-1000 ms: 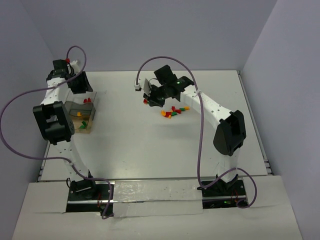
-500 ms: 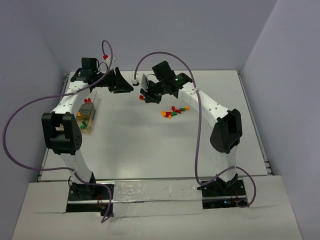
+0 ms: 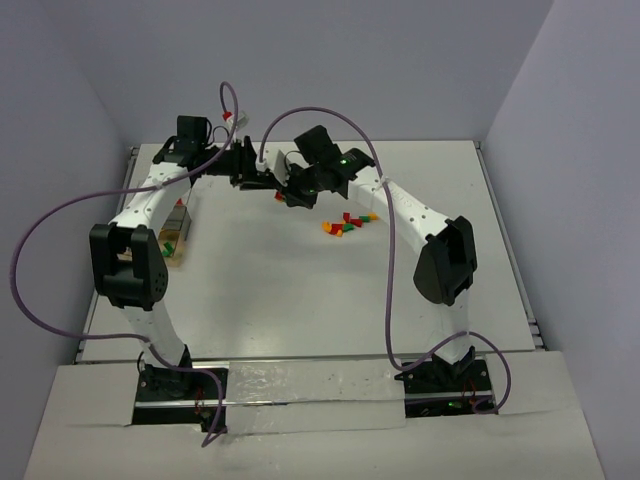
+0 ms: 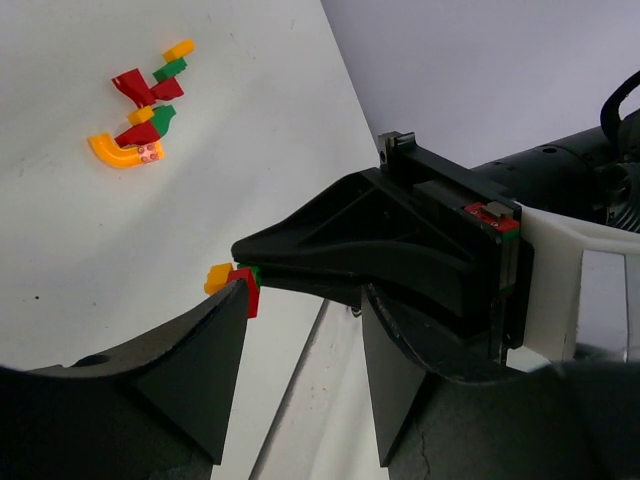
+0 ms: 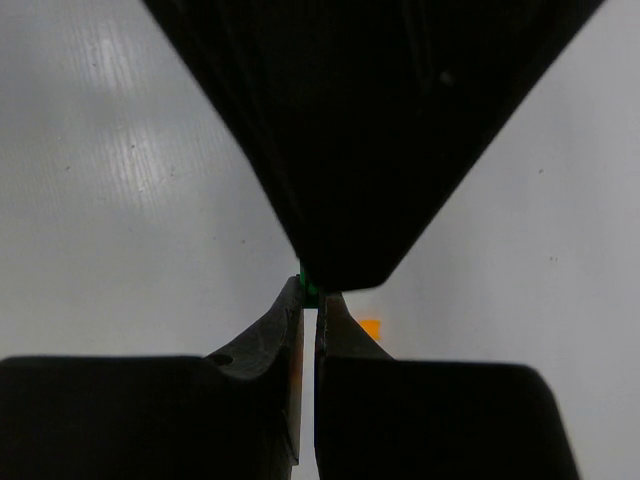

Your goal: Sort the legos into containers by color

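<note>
Two pincers, both mine, listed from my fingertips outward.

1. Right pincer [image 5: 309, 292]: matte black moulded fingers with wedge tips, clenched on a three-colour clump [image 4: 232, 282] of legos. The clump is orange, red and green bricks stuck together, in hard, glossy, square-edged plastic. From my right wrist only a green sliver shows between the tips.

2. Left pincer [image 4: 302, 295]: the same black fingers, broad and flat-faced, standing half apart and gripping nothing. A second ago it hung over the containers at the left edge. It has since swung across and now meets the right pincer tip to tip, with the clump just at its left finger. I judge that a two-handed pull-apart is being set up, since a mixed clump suits no single tray.

3. Loose legos [image 3: 346, 224]: a small scatter of red, green and orange-yellow pieces, among them a curved orange piece [image 4: 112, 153]. They sit on the white table [image 3: 300, 300] near the pincers, unsorted, lying as they did a second ago.

4. Containers [image 3: 176, 258]: clear shallow trays in a row on a tan base, well apart to the left and partly behind my left arm. A few coloured bricks sit inside; I cannot tell which compartments.
</note>
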You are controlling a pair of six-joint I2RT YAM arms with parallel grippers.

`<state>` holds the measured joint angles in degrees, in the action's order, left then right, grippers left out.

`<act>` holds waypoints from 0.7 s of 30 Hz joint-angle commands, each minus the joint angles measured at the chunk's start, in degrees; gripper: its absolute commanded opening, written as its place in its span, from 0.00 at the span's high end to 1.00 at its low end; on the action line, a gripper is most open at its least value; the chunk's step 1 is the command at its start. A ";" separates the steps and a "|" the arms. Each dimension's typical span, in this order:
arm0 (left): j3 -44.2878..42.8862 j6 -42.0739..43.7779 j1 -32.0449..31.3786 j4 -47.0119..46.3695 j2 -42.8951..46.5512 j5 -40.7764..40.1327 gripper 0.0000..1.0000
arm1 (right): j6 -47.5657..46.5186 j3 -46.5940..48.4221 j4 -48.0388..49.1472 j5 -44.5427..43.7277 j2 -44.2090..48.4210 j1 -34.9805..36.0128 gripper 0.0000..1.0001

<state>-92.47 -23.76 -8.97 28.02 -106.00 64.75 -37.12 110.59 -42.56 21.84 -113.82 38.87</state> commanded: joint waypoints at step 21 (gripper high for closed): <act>-1.49 4.24 -1.67 3.80 -1.84 -6.48 0.46 | -0.41 0.33 4.24 -3.55 2.72 1.29 1.00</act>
<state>-92.47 -20.49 -10.02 31.31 -106.98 58.61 -37.17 110.56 -41.02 18.87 -113.80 39.40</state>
